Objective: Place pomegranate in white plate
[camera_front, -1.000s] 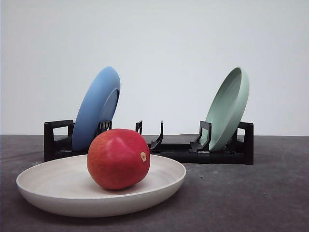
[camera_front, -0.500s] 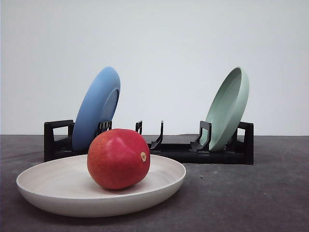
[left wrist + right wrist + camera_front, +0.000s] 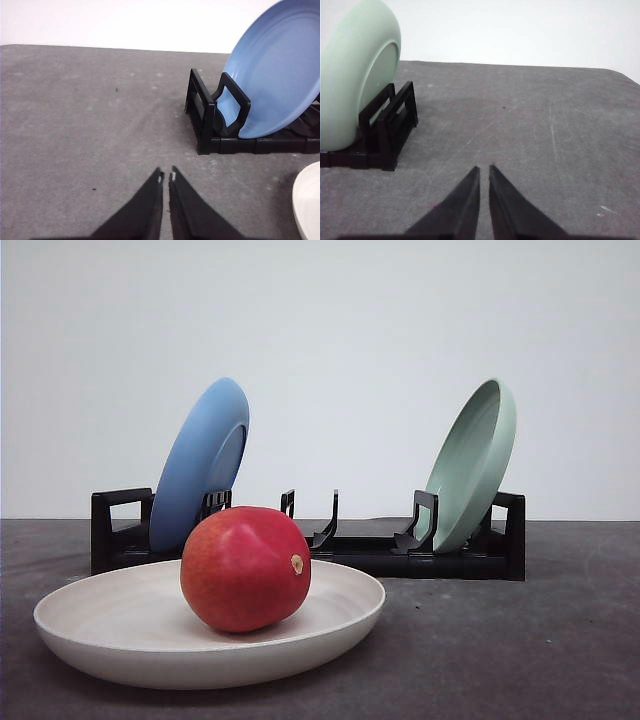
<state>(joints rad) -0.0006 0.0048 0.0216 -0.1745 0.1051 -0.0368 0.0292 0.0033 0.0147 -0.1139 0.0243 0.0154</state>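
Red pomegranate [image 3: 245, 568] sits in white plate [image 3: 120, 640]; black rack [image 3: 470, 555] apparently just behind.

Smooth roundish pomegranate [image 3: 245, 568]: red, orange-yellow blush, tan nub. Wide shallow matte white plate [image 3: 120, 635]: cream, plain. Tilted glossy round blue plate [image 3: 200, 462]; pale green round plate [image 3: 472, 465]. Slotted plastic rack [image 3: 370, 550]: black. Flat speckled surface [image 3: 520, 650]: dark grey. Tapered left pincer [image 3: 166, 176] and right pincer [image 3: 484, 170]: black.

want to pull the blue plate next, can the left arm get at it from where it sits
Probably yes. In the left wrist view the left gripper, fingers closed and empty, hangs over bare table, with the blue plate leaning in the black rack ahead; nothing lies between them.
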